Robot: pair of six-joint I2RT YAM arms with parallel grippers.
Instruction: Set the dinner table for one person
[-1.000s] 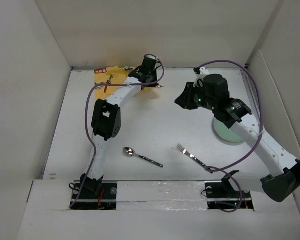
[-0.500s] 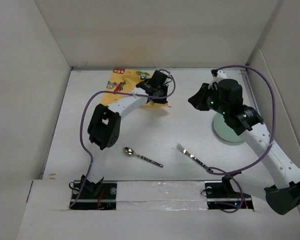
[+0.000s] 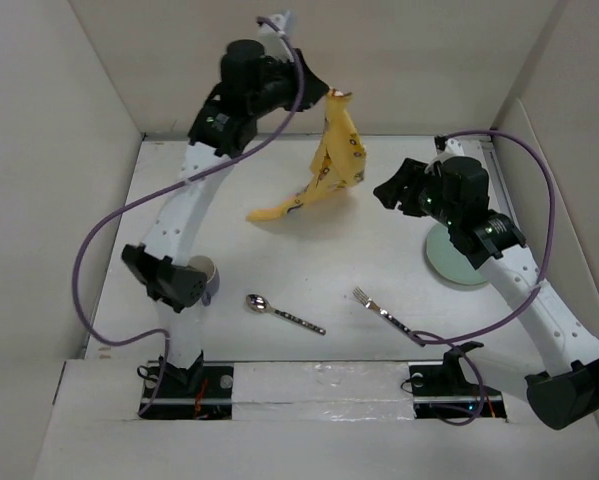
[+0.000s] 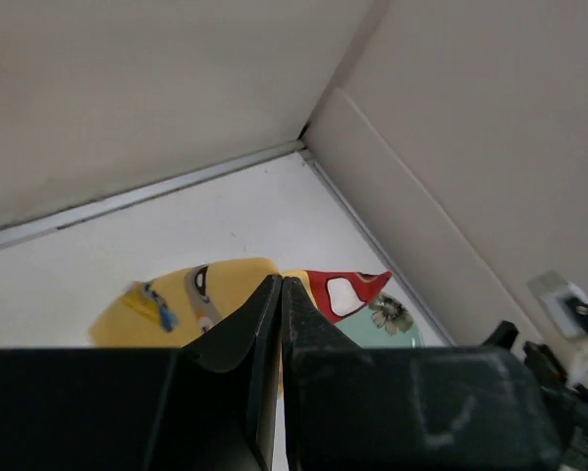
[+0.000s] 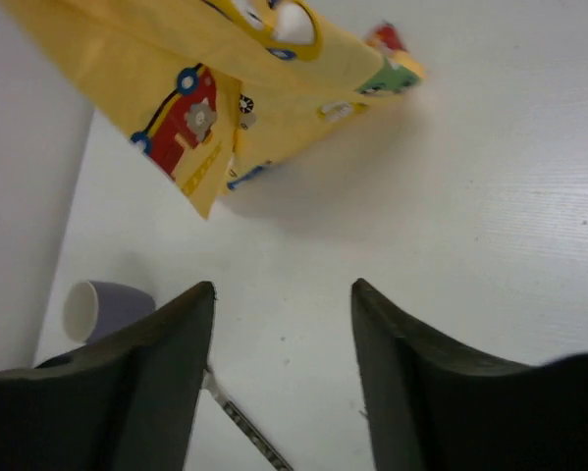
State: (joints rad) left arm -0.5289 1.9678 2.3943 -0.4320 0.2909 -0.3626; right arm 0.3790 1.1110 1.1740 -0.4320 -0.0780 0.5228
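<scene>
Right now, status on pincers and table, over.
Left pincer shut on yellow mat, hanging high. Right pincer open, empty. Dinner table unset: spoon, fork, plate scattered. Mat hangs before right pincer.

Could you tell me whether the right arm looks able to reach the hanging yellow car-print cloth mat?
Probably yes: the right gripper is open and faces the yellow car-print cloth mat, held up by the shut left gripper; only bare white dinner table lies between.

Dinner table (image 3: pixel 309 260) bears spoon (image 3: pixel 287 316), fork (image 3: pixel 383 313), plate (image 3: pixel 447 262), mug (image 3: pixel 205 270).
</scene>
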